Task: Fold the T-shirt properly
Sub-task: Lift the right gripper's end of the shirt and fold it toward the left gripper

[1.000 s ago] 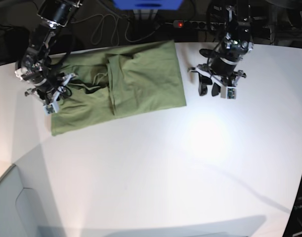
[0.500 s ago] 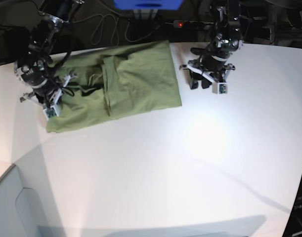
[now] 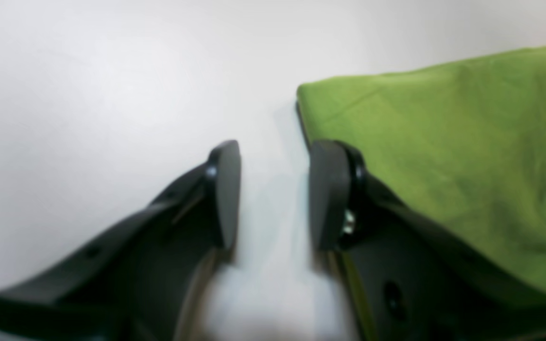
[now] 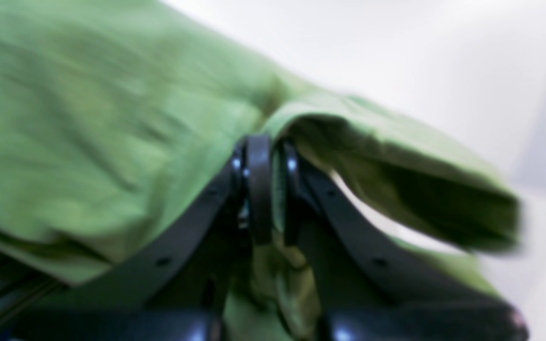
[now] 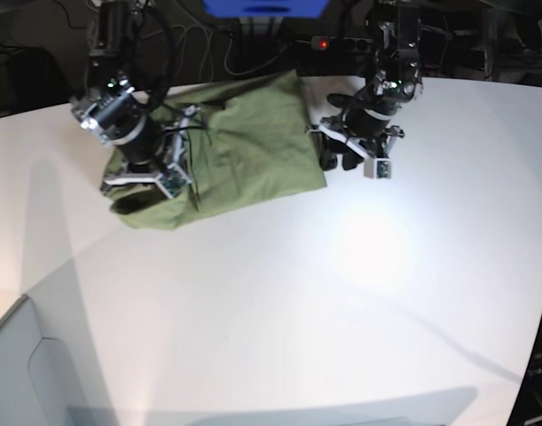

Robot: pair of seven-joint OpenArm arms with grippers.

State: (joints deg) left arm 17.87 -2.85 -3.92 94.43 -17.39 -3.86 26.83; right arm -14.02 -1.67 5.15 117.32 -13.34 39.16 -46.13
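An olive-green T-shirt (image 5: 244, 142), wrinkled and partly folded, lies at the white table's (image 5: 297, 293) far side; the right gripper (image 4: 268, 189) pinches its lifted edge, while the left gripper (image 3: 273, 194) hangs parted and empty beside its corner.

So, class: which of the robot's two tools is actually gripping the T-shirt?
The right tool, clamped shut on a raised fold of the T-shirt. The left tool stands open over bare table beside the shirt's edge, gripping nothing.
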